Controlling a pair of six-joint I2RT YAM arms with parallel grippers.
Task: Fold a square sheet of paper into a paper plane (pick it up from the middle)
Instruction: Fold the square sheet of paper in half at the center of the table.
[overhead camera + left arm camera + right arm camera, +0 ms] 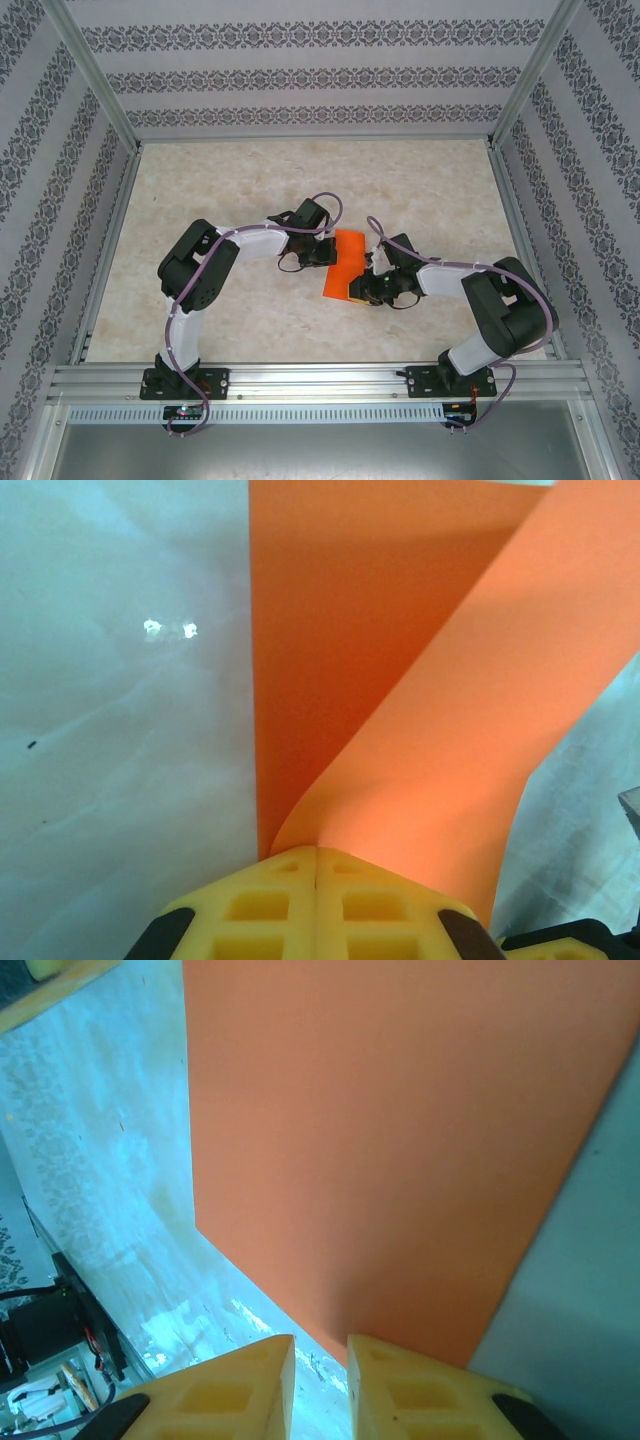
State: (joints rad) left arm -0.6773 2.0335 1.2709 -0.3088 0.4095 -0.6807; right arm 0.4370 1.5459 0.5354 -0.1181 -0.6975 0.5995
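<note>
One fold is in hand: the square sheet of paper point(345, 265) lies mid tabletop point(300, 180) btwn both arms, one flap curling up off the flat layer. Left end effector point(316, 858) is pressed together, pinching that flap's edge. Right end effector point(320, 1348) stands slightly spread w/ the sheet's near corner right at the narrow gap; can't tell if it touches. Early stage, I'd say, no dart shape yet. Next move prob. needs the left to stay put, holding the paper, while the right moves up along the sheet; then align edges, then crease. No brands, labels or writing legible.
</note>
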